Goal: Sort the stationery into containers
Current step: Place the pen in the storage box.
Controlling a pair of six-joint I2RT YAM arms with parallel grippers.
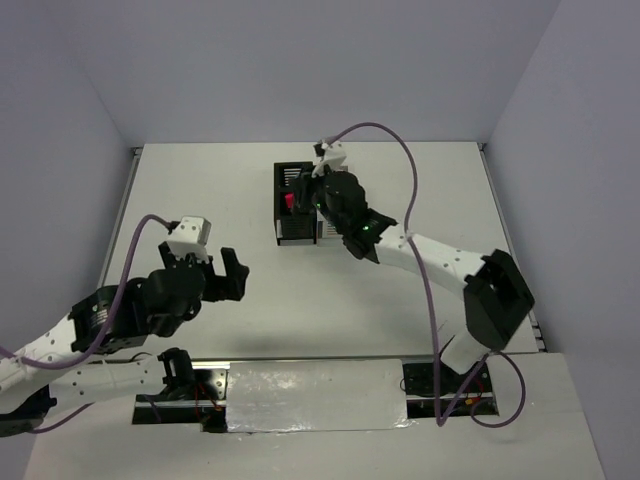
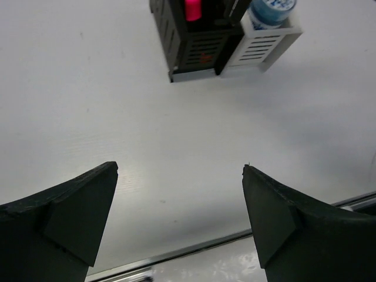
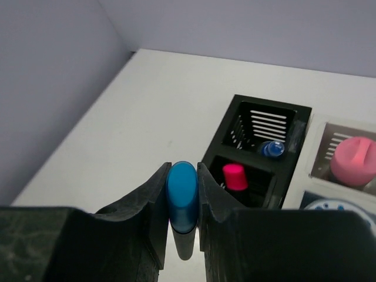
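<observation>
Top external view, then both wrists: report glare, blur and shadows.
Top external: shiny metal strip at the near edge glares white; soft shadows fall on the white table. Left wrist: left gripper shows open black fingers, dark, soft-edged. Right wrist: blue-ended black highlighter in the right gripper is slightly blurred.

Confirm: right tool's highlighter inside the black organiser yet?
Out. Right tool is shut on the highlighter, none of it inside the black organiser.

One black organiser (image 2: 197, 50), one white organiser (image 2: 261, 50), two blue-ended highlighters (image 3: 182, 194) (image 3: 272, 149), one pink-ended highlighter (image 3: 234, 175), one pink tube (image 3: 352, 160)
</observation>
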